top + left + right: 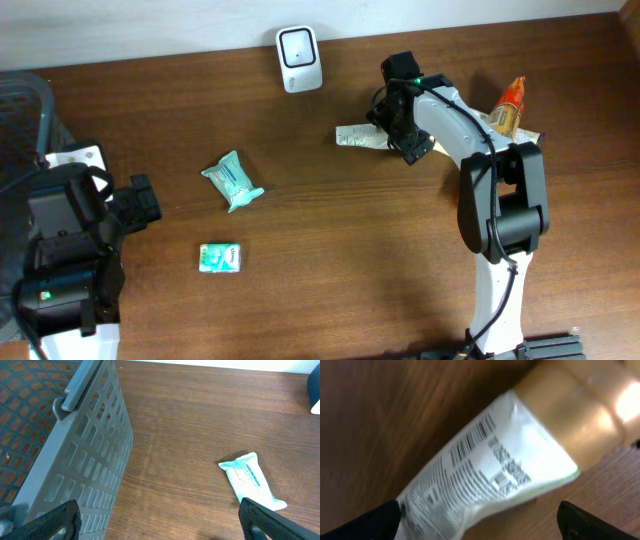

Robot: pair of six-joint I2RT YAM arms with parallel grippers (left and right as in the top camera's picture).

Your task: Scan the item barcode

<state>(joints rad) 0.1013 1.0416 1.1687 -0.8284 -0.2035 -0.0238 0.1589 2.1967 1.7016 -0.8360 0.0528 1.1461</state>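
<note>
The white packet (358, 137) with the barcode lies on the tabletop (330, 250) in the upper middle-right of the overhead view. Its long axis runs roughly left to right there. The right end effector (479, 519) hangs directly over its right end. In the right wrist view the packet runs diagonally from lower left to upper right, barcode face up, between two fingers that stand wide apart. That view is blurred, but the fingers seem to be clear of the packet, so nothing is gripped.

The scanner (298, 58) stands up and to the left of the packet, near the top edge. The right arm is by far the nearer one. The left end effector (159, 525) sits at the far lower left, also spread wide and holding nothing.

The grey mesh basket (75, 460) is beside the left arm, and no item shows in the part of its inside that is in view. Two teal packs (233, 181) lie loose on the tabletop between the arms, and an orange bottle (508, 105) lies behind the right arm.
</note>
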